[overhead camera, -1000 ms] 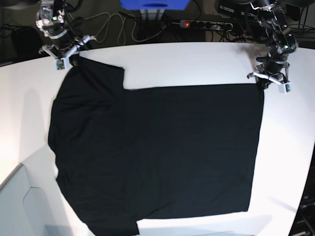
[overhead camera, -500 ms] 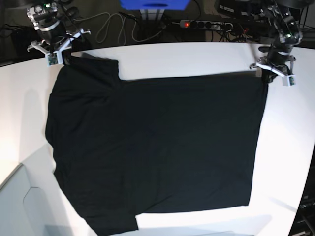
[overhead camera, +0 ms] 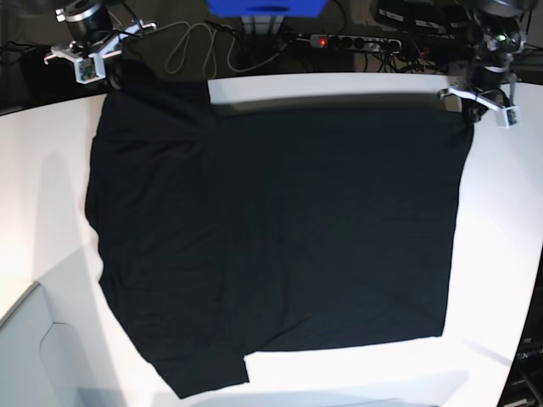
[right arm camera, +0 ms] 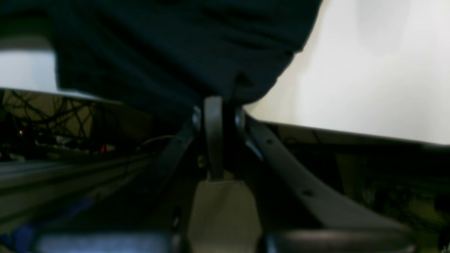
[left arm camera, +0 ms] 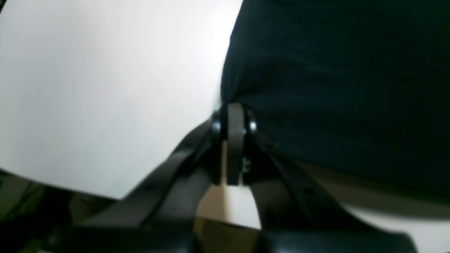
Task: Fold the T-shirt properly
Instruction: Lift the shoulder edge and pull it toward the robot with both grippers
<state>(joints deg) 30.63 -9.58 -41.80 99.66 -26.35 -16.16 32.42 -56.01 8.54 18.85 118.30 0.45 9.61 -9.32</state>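
So nothing is folded yet: the black T-shirt (overhead camera: 271, 246) lies spread flat, plain side up, its near sleeve and hem on the white table (overhead camera: 501, 254). At the far edge, the left gripper (overhead camera: 477, 108) pinches one corner and the right gripper (overhead camera: 109, 72) pinches a shoulder, cloth lifted taut. Every fold remains.

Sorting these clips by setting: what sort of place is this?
Probably a robotics lab: a white table carrying the T-shirt, with a power strip and loose cables behind it.
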